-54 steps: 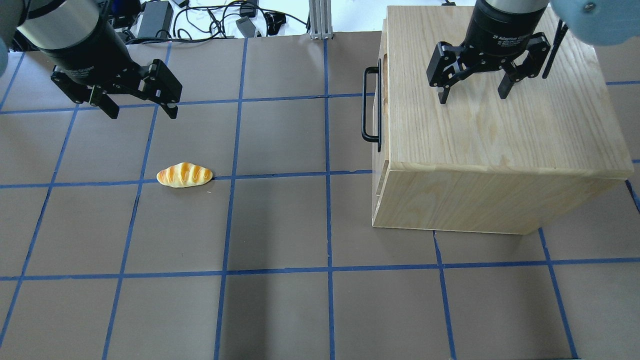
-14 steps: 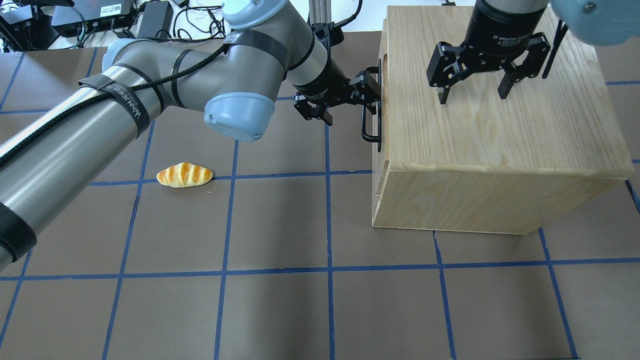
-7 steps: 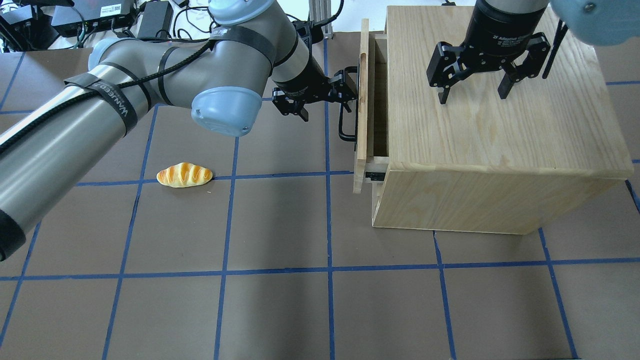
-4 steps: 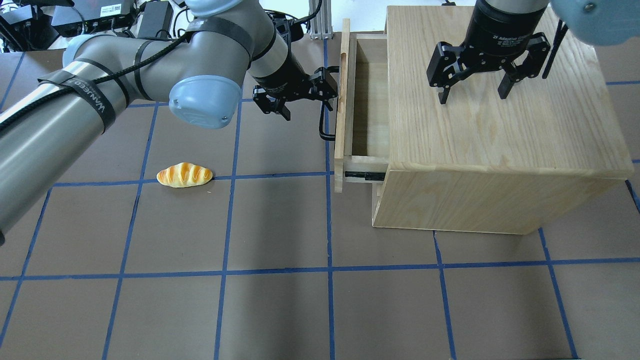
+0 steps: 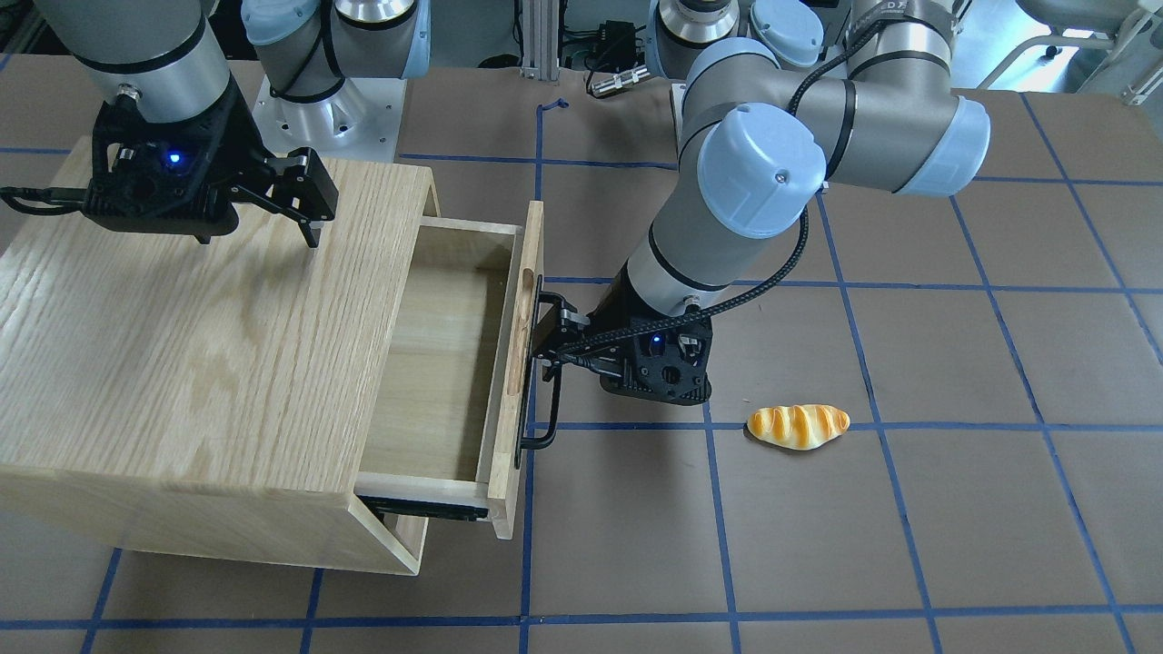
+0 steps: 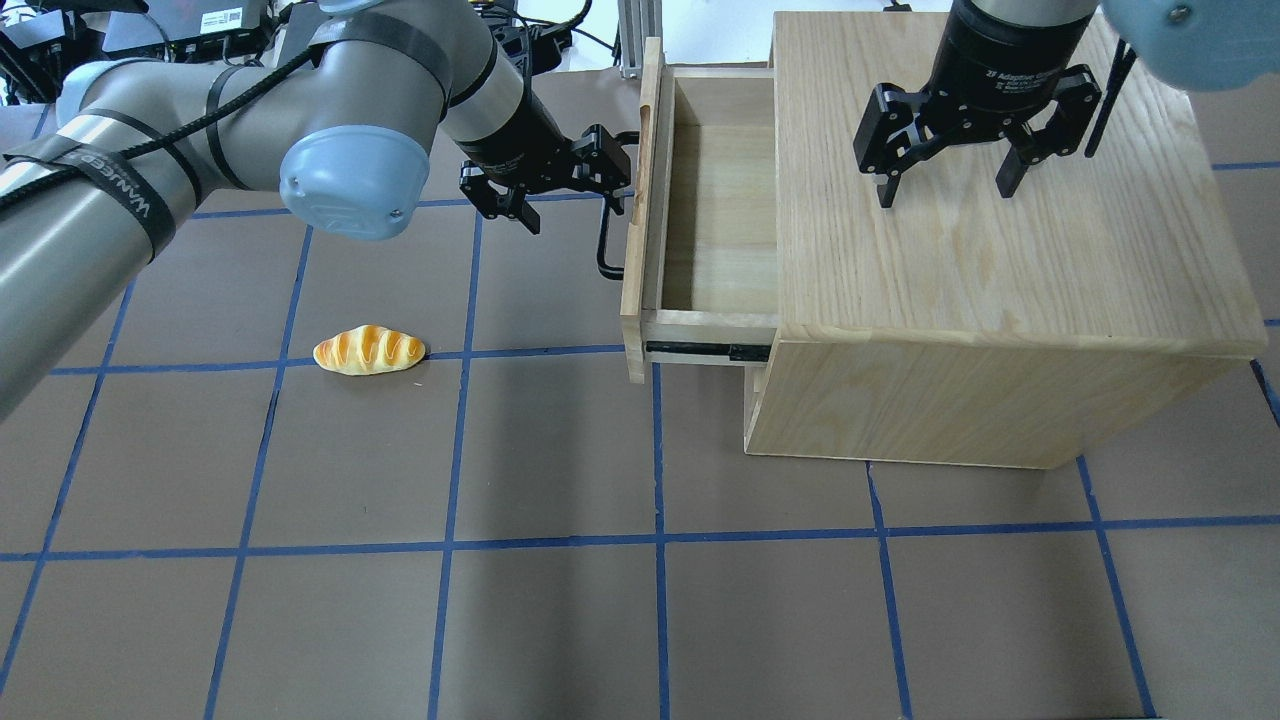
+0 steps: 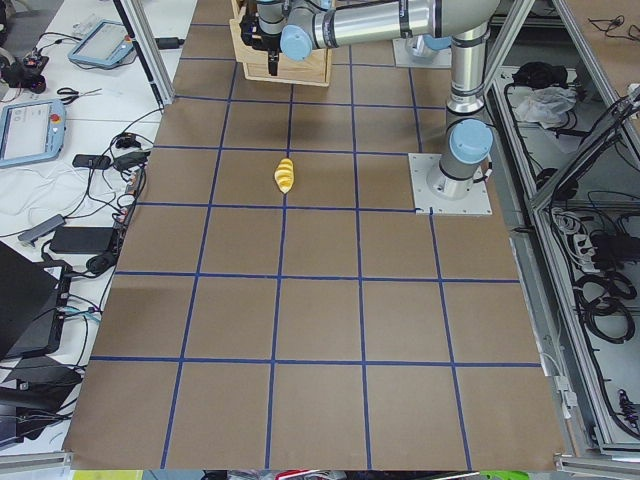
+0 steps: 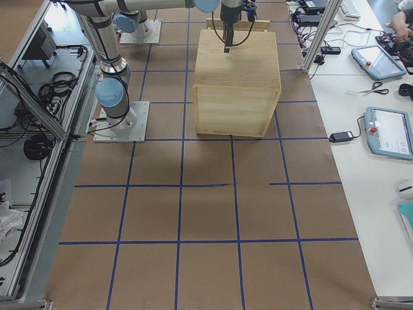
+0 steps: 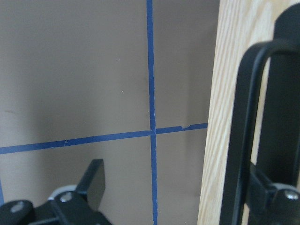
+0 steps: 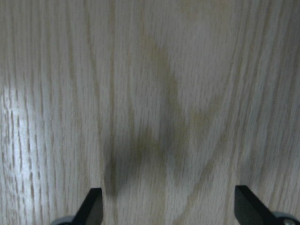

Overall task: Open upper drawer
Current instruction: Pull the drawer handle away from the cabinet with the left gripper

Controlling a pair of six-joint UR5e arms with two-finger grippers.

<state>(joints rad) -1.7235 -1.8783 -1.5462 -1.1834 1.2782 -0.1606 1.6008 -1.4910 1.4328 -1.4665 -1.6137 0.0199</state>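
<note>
Plainly, the upper drawer (image 6: 715, 215) stood well out of the cabinet (image 6: 1000, 260), with its bare floor and a black slide rail (image 6: 705, 351) showing. The cabinet sat toward the right edge of the counter (image 6: 560, 620), and the drawer reached out toward the left edge. The left tool (image 6: 570, 195) was spread, one finger hooked behind the black bar handle (image 6: 601, 245) rather than pinching it. The right tool (image 6: 947, 192) hung spread above the cabinet's top, holding nothing.

I judged the pull nearly done. What remained was at most a short, straight draw along the rails, then slipping the finger out without nudging the front back in.

A bread roll (image 6: 369, 350) lay nearer the left edge on the brown surface, which was gridded with blue tape (image 6: 657, 450). Cables and power bricks (image 6: 310, 35) crowded one edge, and a white desk (image 8: 384, 252) with tablets (image 8: 389, 132) stood alongside.
</note>
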